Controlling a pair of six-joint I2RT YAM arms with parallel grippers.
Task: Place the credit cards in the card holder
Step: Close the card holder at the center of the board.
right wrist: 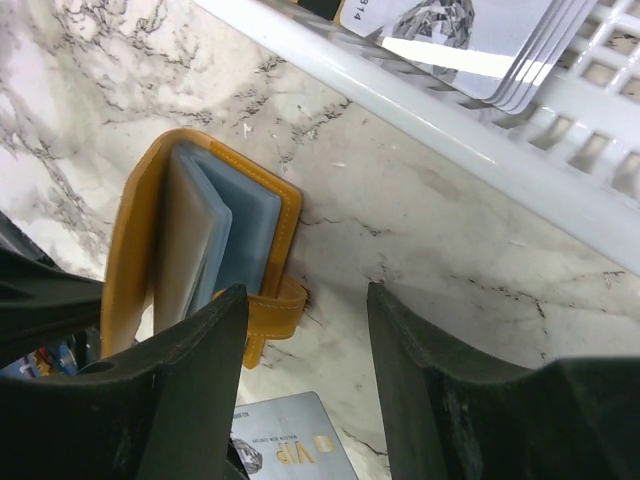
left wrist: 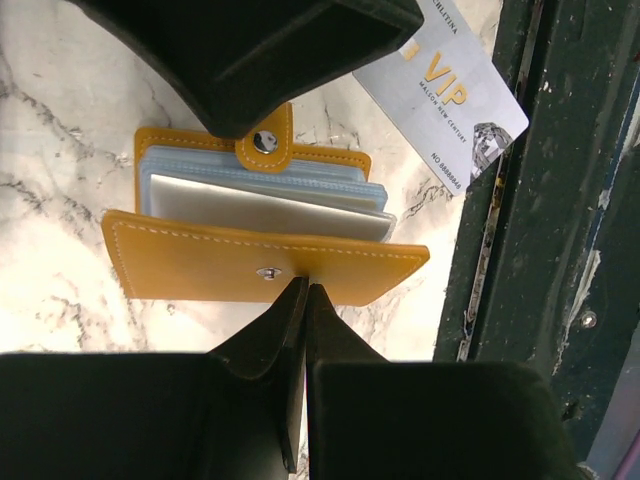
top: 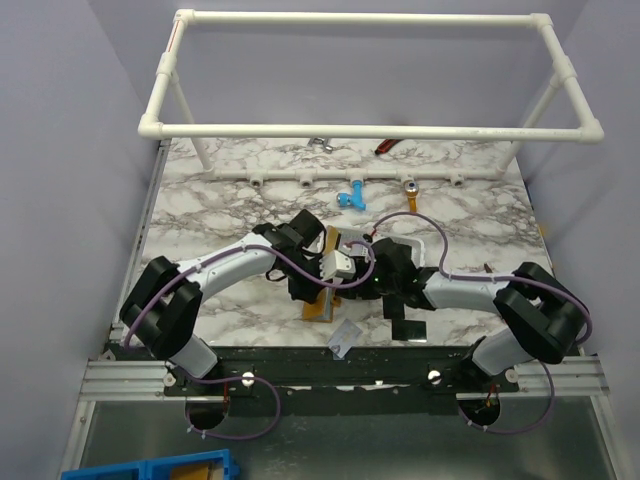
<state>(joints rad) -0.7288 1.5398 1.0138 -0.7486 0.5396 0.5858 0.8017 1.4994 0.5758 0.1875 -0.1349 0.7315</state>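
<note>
Card holder spread open, left tool pinching its cover edge, right tool open beside it

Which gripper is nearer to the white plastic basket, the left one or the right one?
Right. The right gripper hangs open just short of the basket; the left gripper is shut on the orange card holder, farther away.

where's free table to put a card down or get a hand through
Bare marble lies far left, between the left arm and the white pipe frame, and far right, between the right arm and the frame. Crowded: near middle, where left gripper, right gripper, card holder, VIP card and black cards bunch.
</note>
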